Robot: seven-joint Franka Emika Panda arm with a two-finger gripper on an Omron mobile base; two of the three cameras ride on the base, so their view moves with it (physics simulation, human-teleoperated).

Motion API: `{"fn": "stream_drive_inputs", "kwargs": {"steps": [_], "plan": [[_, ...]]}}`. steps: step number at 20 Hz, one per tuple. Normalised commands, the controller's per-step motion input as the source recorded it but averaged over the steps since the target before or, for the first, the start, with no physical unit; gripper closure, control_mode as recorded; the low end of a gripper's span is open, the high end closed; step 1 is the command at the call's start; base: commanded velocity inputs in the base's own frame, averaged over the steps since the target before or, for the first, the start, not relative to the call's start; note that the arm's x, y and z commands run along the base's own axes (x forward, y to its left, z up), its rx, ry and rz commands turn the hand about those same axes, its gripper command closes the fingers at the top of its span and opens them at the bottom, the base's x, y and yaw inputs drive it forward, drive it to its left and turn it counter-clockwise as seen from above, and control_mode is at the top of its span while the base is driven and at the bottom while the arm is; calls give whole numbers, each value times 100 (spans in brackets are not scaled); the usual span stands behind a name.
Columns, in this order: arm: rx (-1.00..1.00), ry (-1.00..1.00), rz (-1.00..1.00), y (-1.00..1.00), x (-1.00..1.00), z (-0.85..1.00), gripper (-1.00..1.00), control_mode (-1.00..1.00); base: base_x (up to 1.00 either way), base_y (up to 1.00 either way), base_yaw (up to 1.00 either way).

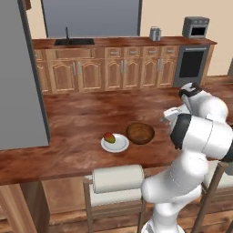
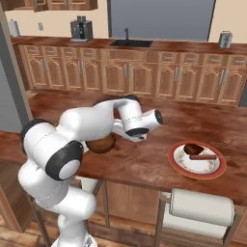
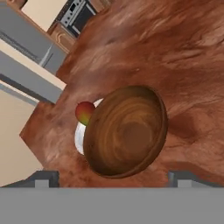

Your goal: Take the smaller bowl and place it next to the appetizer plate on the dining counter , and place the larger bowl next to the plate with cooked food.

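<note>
The smaller bowl (image 1: 139,133), dark brown and wood-grained, rests upright on the dining counter (image 1: 77,123), close beside the appetizer plate (image 1: 117,144). That small white plate carries a bit of red and green food. In the hand view the bowl (image 3: 127,131) lies just beyond my gripper (image 3: 113,180) and covers most of the plate (image 3: 79,139). The gripper is open, fingertips spread wide, holding nothing. My hand (image 1: 170,114) hovers to the right of the bowl. The plate with cooked food (image 2: 197,159), red-rimmed, sits further right along the counter. The larger bowl is out of view.
Stools with pale cushions (image 1: 117,178) (image 2: 200,207) stand along the counter's near edge. A tall grey panel (image 1: 18,77) rises at the left. Behind are cabinets with a sink (image 1: 74,42), an oven (image 1: 191,63) and a coffee machine (image 2: 81,29).
</note>
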Motion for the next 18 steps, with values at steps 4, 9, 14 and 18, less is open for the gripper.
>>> {"fn": "stream_drive_inputs", "kwargs": {"steps": [4, 9, 14, 18], "plan": [[-8, -14, -9, 22, -67, 76, -100, -100, 0, 0, 0], [-2, -6, -15, 30, -55, 76, -100, -100, 0, 0, 0], [-5, 2, -25, 26, -44, 53, -100, -100, 0, 0, 0], [-13, 0, -31, 24, -31, 59, -100, -100, 0, 0, 0]]}}
